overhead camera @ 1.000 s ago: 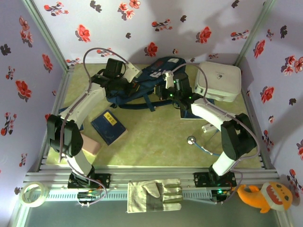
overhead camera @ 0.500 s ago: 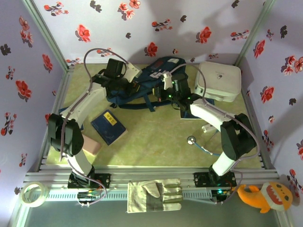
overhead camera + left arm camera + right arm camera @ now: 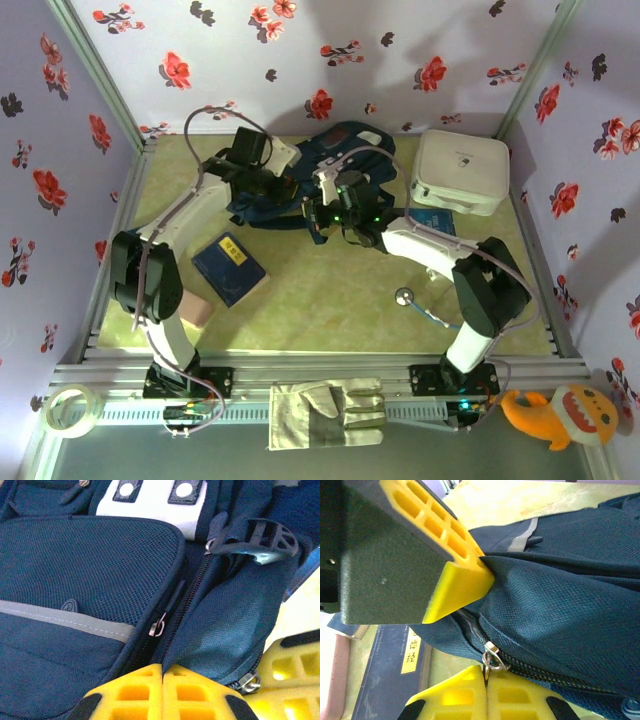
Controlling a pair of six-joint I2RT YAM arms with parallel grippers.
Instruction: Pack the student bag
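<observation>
Right claw shifted left, gripping student bag.

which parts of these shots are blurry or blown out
top external: even light, soft shadows on the back wall; left wrist: backpack mesh sharp, left gripper soft, right edge blown out; right wrist: backpack weave crisp, right gripper soft, lower left corner washed out

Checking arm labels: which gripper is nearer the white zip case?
Right. The right gripper is on the student bag's near edge, left of the white zip case in the top view. The left gripper grips the bag just beyond it, farther from the case.
</observation>
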